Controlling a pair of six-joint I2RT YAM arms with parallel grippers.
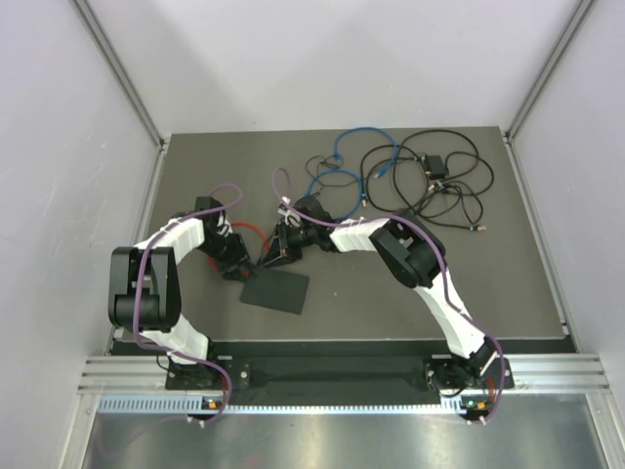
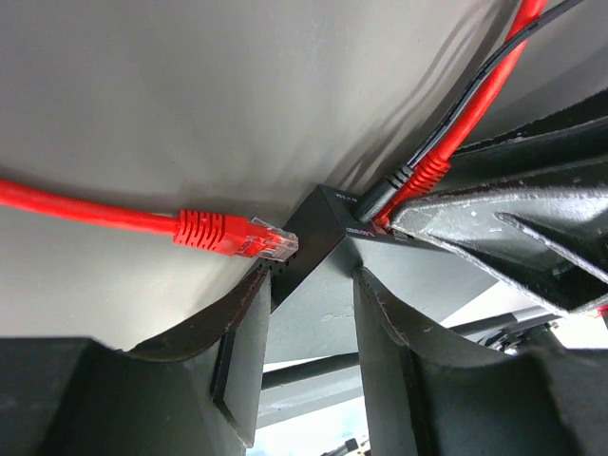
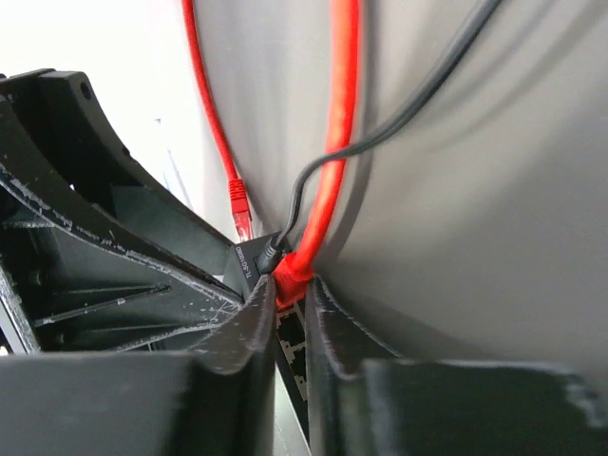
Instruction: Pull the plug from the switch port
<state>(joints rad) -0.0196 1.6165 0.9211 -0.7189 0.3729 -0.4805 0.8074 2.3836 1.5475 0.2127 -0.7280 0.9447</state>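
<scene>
Top view: the switch [image 1: 276,290] sits front-left on the worktop [image 1: 420,283], with the left pincer [image 1: 234,259] and right pincer [image 1: 276,252] at its far edge.
Left wrist: the left pincer is closing on the switch's corner; a 2nd red plug [image 2: 233,236] lies against its side.
Right wrist: the right pincer pinches the plug [image 3: 290,277] seated in the port; I judge it light, stiff and latch-clipped; grip its boot, not the soft red cable [image 3: 342,114].
</scene>
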